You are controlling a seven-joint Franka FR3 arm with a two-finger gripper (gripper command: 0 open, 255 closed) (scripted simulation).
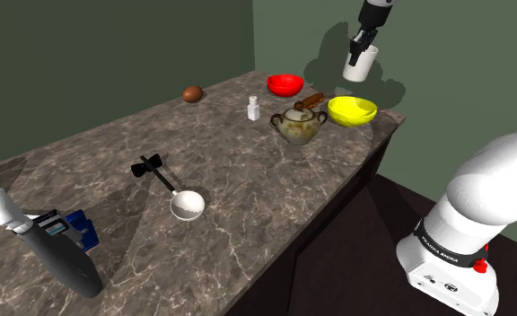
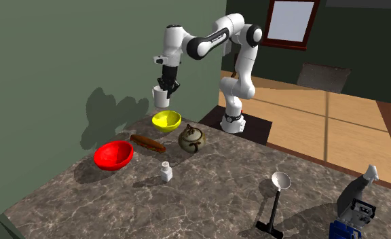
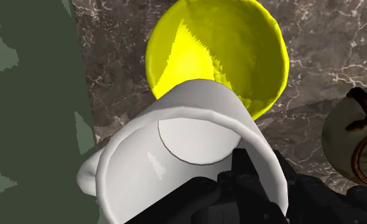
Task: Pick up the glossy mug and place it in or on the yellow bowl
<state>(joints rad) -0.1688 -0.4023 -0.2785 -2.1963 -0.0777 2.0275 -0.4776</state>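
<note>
A white glossy mug hangs in the air, tilted, with my black gripper shut on its rim. The yellow bowl sits on the marble counter near its far corner, below the mug. From the second exterior view the mug hovers just above the yellow bowl, and the gripper comes down onto it from above. Looking along the gripper, the mug covers the near rim of the yellow bowl, and the black fingers clasp the mug's wall.
A red bowl, a brown stick-like object, a two-handled pot and a small white shaker stand near the yellow bowl. A ladle, a brown egg-shaped item and a grey tool lie farther along the counter. The green wall is close behind.
</note>
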